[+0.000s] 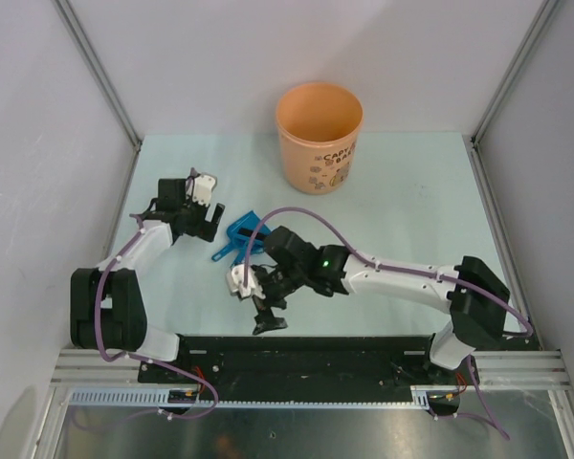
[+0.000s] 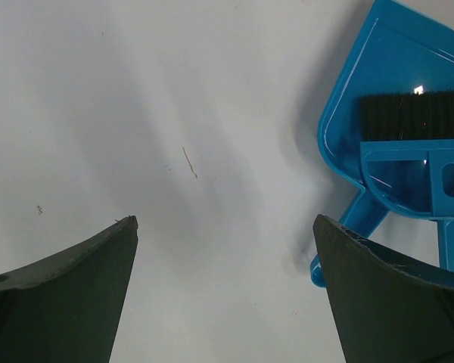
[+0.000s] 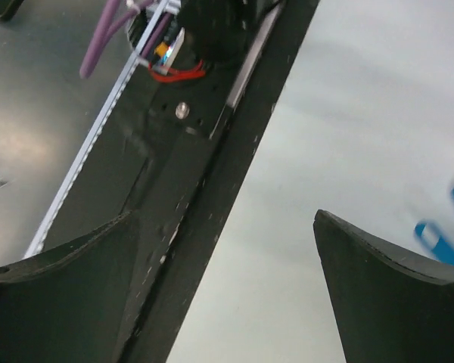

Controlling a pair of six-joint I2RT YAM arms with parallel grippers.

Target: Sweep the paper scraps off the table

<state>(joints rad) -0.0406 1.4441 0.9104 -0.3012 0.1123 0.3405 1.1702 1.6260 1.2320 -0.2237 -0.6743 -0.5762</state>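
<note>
Mint-green counter (image 2: pixel 136 91) lay beneath the left tool (image 2: pixel 223 225), whose jaws stood spread wide and gripped nothing. Just ahead of that tool and off to its right sat a blue dustpan (image 2: pixel 348 113) with a small brush (image 2: pixel 416 162) resting in it (black bristles up, handle pointing back toward the tool). The right tool (image 3: pixel 223 219), likewise released and empty, hung over the counter's near edge, with the black rail (image 3: pixel 204 189) under one finger and pale counter under the other. An orange bucket (image 1: pixel 318 143) stood well beyond both tools.
</note>
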